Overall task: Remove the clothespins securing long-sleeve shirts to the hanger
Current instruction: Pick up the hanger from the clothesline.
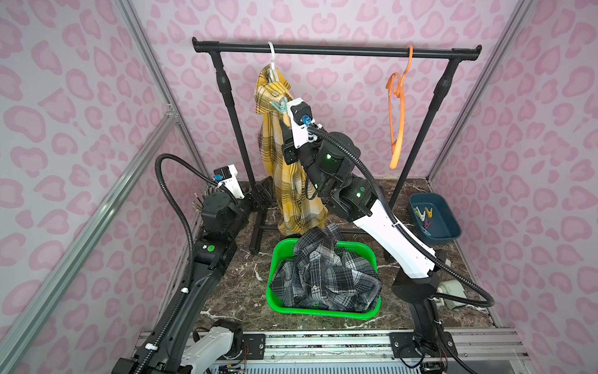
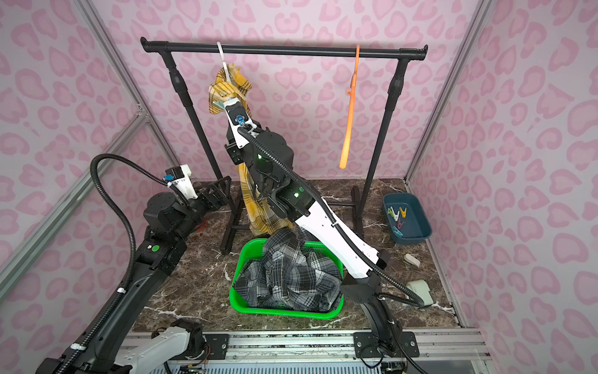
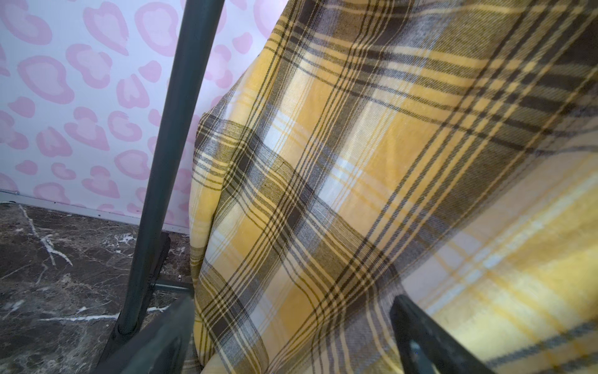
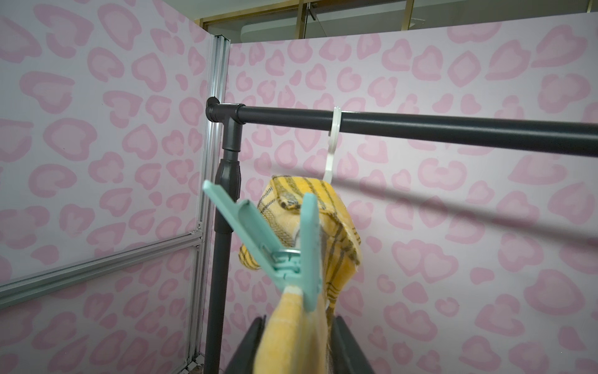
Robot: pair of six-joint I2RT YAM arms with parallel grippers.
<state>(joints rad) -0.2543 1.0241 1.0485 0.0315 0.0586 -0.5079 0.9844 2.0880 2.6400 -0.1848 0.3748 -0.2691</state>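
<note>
Clothespin [image 4: 284,255]: mint, clipped on yellow plaid shirt [image 4: 336,220], 12 o'clock over bench [image 1: 246,291].
Right hand [image 4: 297,327]: straddles shirt just beside clothespin; cannot tell its grip.
Left hand [image 3: 291,314]: released, near shirt's lower folds, 10 o'clock.

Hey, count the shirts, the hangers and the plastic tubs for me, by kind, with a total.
Shirts: 2 (yellow plaid long-sleeve shirt, black-grey-white plaid shirt)
Hangers: 2 (white plastic hanger, orange plastic hanger)
Tubs: 2 (green plastic basket, dark blue plastic tray)
Total: 6
</note>
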